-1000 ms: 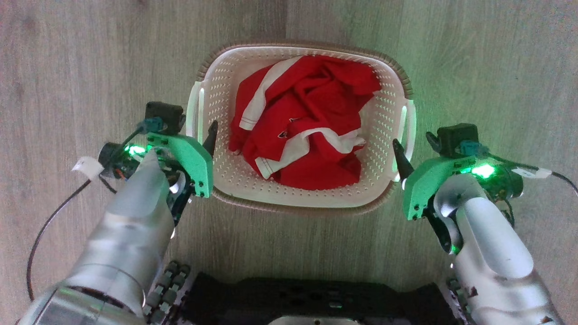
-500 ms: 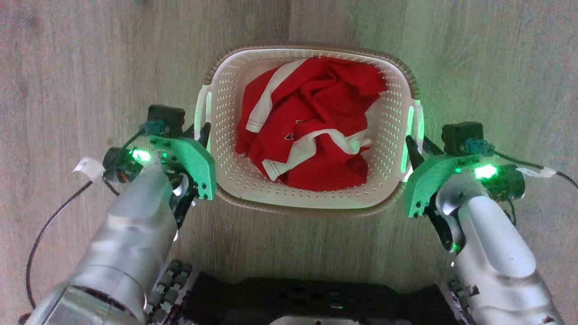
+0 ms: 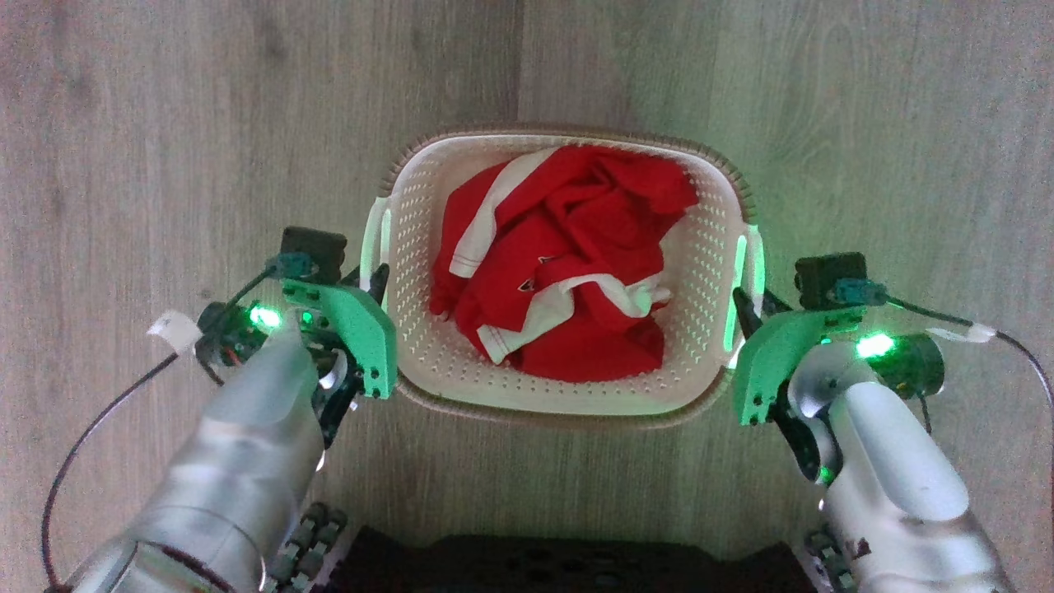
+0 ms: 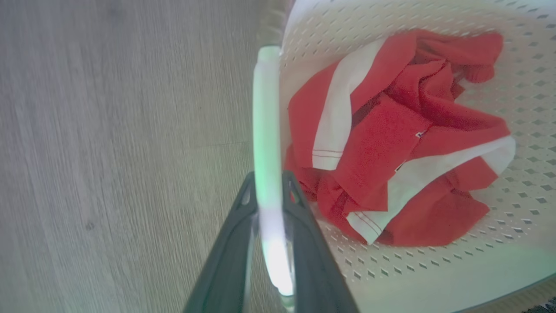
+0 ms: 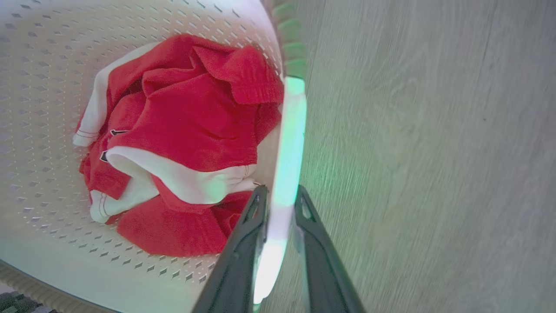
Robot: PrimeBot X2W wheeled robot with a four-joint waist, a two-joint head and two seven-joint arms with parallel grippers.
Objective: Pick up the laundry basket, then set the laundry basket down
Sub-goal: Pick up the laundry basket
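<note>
The laundry basket (image 3: 430, 362), cream perforated plastic with a brown woven-look rim, sits at the centre of the head view with a crumpled red and white garment (image 3: 568, 272) inside. My left gripper (image 3: 375, 278) is shut on the basket's left white handle (image 4: 266, 108), its dark fingers (image 4: 236, 243) pinching the bar from both sides. My right gripper (image 3: 745, 303) is shut on the right white handle (image 5: 292, 130) in the same way. I cannot tell whether the basket rests on the floor or hangs just above it.
Pale wood-look floor (image 3: 165, 123) surrounds the basket on all sides. My dark base (image 3: 568, 560) lies along the bottom edge of the head view. A black cable (image 3: 90, 436) trails from the left wrist, another from the right wrist (image 3: 1017, 350).
Both grippers went from open beside the handles to shut on them. The whole head picture has since shifted downward, so the camera has moved.
</note>
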